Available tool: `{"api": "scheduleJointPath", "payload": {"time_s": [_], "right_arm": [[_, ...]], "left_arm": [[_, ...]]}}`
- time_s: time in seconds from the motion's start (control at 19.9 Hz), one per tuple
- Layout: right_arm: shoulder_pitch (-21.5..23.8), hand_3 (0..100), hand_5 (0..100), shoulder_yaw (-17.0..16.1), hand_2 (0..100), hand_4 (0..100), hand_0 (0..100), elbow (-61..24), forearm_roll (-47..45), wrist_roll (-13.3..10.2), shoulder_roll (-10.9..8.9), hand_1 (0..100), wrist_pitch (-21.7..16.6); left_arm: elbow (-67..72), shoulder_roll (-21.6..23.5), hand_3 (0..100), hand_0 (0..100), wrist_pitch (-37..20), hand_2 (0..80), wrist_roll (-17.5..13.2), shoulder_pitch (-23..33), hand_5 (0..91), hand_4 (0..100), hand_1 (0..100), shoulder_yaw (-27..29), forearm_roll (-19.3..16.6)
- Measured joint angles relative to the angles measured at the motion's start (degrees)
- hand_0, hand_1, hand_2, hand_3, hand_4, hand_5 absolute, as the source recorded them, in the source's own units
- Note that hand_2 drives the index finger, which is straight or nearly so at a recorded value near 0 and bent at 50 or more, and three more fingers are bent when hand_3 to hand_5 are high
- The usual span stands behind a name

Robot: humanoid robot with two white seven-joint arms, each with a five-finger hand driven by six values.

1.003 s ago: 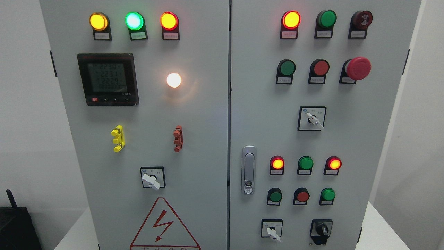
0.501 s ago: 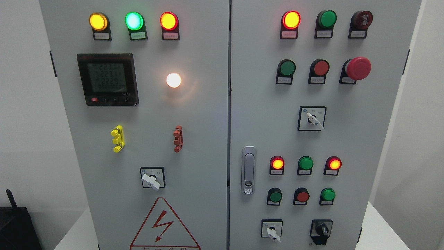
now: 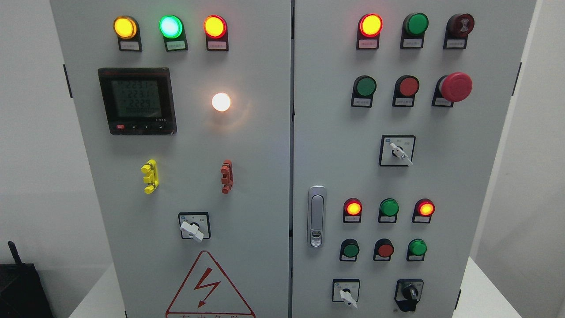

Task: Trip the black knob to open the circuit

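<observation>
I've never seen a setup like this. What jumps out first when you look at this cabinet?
Probably the glowing lamps: a yellow lamp, a green lamp and a red lamp in a row at the top of the left door, with a bright white light below them. On the right door, the big red mushroom button stands out from the panel. The black knob sits low at the bottom right; no robot hand is in view.

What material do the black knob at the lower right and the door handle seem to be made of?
The black knob looks like moulded plastic, semi-gloss, with soft highlights on its ridge. The door handle looks like metal, perhaps chromed or brushed: silvery with bright reflections, though plated plastic is possible. The cabinet door appears to be painted sheet metal, with a matt grey finish.
</observation>
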Motion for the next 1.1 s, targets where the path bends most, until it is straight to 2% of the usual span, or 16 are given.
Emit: {"api": "scheduleJointPath", "payload": {"time_s": [0.55,0.9,1.1], "right_arm": [[2.8,17,0,0.5,0,8,0,-22.2,0.1,-3.4,-1.17,1,-8.1],[3.1,19,0,-0.9,0,11,0,-34.5,0.1,-3.6,-1.78,0,-8.7],[3.2,24,3,-1.8,0,19,0,-40.7,0.1,-3.7,-2.29,0,-7.8]], "left_arm": [[0.0,0.0,0,12,0.0,0.0,0.0,0.0,0.0,0,39,0.0,0.0],[0.0,0.0,0,12,-0.1,0.0,0.0,0.0,0.0,0,39,0.0,0.0],[0.0,0.0,0,12,-0.1,0.0,0.0,0.0,0.0,0,39,0.0,0.0]]}}
